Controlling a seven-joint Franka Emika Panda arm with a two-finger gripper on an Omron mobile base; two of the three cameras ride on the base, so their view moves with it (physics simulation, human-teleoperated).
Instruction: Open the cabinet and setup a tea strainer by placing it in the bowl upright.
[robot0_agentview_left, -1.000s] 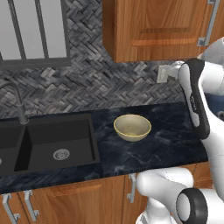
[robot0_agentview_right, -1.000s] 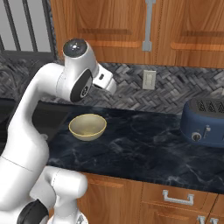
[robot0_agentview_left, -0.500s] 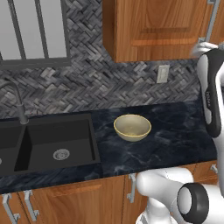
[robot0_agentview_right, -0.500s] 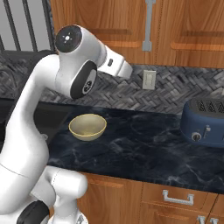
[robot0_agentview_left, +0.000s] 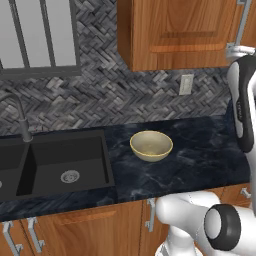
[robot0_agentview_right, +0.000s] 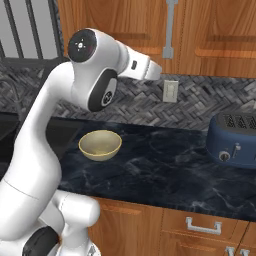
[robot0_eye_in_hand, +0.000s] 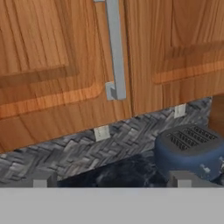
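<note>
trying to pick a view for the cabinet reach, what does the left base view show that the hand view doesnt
Left base view alone: the black sink, the faucet, the window and the pale bowl on the counter.
Hand view alone: the blue toaster and the open pincer low in the picture.
Both: the closed wall cabinet with its silver bar handle, the wall outlet, the herringbone backsplash and the dark counter.

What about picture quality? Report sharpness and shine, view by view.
Left base view: crisp, with a soft sheen on the marbled countertop near the bowl. Right base view: sharp; the toaster is lightly glossy. Hand view: the cabinet handle looks sharp and clear.
</note>
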